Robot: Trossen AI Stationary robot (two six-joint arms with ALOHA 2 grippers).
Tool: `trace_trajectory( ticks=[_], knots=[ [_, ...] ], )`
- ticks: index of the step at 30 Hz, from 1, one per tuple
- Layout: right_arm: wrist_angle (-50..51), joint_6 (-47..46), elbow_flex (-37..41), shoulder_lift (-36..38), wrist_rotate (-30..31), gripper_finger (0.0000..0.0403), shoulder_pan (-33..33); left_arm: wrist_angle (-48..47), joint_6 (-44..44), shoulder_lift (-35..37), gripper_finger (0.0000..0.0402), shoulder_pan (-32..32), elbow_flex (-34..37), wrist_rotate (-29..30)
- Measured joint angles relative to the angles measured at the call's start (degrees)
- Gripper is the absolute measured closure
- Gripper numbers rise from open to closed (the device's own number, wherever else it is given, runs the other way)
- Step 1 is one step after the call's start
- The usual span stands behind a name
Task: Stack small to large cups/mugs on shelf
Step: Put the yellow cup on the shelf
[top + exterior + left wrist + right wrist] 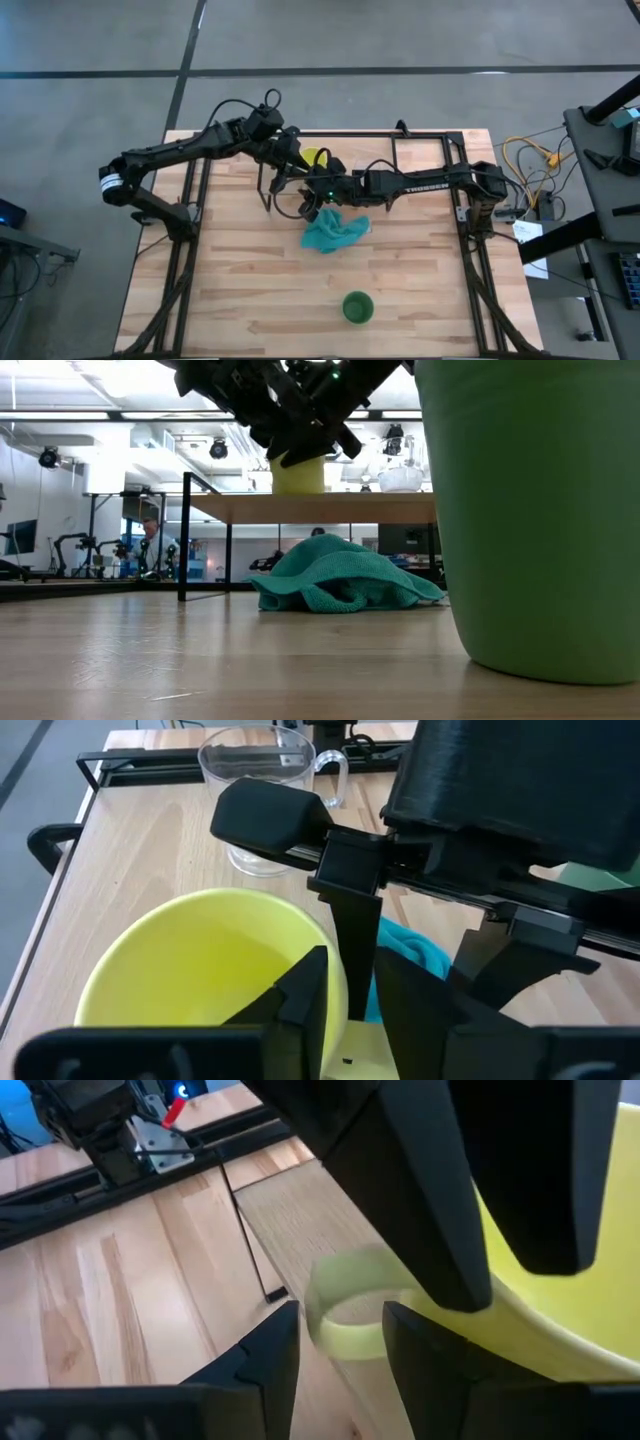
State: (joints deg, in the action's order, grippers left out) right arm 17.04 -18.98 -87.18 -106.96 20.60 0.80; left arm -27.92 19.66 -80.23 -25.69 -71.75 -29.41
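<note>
On the shelf (310, 508), left fingers (300, 995) open around the glossy yellow mug's (190, 960) rim.

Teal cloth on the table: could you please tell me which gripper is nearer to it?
Right. The right gripper hangs just past the far edge of the crumpled teal cloth; the left gripper is farther back, open around the rim of the yellow handled mug.

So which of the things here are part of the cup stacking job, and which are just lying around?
Part of the job:
yellow mug
clear glass cup
green cup
shelf

Just lying about:
teal cloth
</note>
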Motion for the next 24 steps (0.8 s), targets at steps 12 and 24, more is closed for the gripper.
trace_trajectory(
  ticks=[12, 24],
  knots=[
    [5.30, 0.09, 0.00, 0.20, -0.02, 0.0261, -0.02, 0.00, 0.02, 0.00, 0.0326, -0.02, 0.00, 0.36],
    [8.49, -0.07, -0.03, 2.91, -0.08, 0.0263, -2.27, -0.06, -0.59, 0.57, 0.0326, -0.07, -0.57, 2.93]
  ],
)
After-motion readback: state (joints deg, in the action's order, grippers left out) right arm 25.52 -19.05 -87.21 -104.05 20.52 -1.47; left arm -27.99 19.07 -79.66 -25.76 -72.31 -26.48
